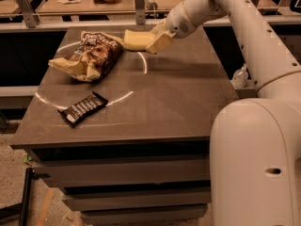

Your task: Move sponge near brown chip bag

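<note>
The pale yellow sponge (136, 39) is at the back of the dark table, held just right of the brown chip bag (90, 55), almost touching its upper right end. My gripper (155, 40) is shut on the sponge's right side, the arm reaching in from the upper right. The chip bag lies wrinkled at the table's back left, with tan ends and white lettering.
A slim black candy bar wrapper (83, 108) lies at the front left. A white circle of light is reflected on the table top (178, 102). A water bottle (240, 75) sits off the right edge. A rail post (139, 4) stands behind the table.
</note>
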### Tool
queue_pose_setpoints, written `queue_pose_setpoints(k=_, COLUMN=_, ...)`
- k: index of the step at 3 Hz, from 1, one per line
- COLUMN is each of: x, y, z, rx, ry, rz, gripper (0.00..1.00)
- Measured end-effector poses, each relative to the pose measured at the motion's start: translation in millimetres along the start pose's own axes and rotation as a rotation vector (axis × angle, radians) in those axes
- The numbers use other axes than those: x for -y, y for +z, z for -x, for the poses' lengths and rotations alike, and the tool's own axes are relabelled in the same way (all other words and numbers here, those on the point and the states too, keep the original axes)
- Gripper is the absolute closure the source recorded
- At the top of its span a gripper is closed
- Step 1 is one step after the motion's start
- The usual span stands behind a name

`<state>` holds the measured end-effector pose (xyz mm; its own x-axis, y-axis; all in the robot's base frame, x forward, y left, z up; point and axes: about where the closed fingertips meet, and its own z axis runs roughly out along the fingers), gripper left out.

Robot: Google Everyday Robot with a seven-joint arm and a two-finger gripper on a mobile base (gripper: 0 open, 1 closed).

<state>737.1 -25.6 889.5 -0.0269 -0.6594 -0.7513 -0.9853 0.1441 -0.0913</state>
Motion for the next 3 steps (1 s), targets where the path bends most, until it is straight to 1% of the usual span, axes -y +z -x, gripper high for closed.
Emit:
queue_pose_setpoints(k=1, x=-9.8, y=19.6, z=24.1, rx=-0.013, ry=0.007, rz=-0.017, gripper=1.0)
queue_pose_setpoints(k=2, x=-16.4, y=47.1, z=31.1, rx=-0.056, ry=0.031, rz=0.006, gripper=1.0)
queue_pose_setpoints(k=3, x=-21.7, y=74.5, z=32.6, rx=-0.093, ry=0.058, rz=0.062, gripper=1.0)
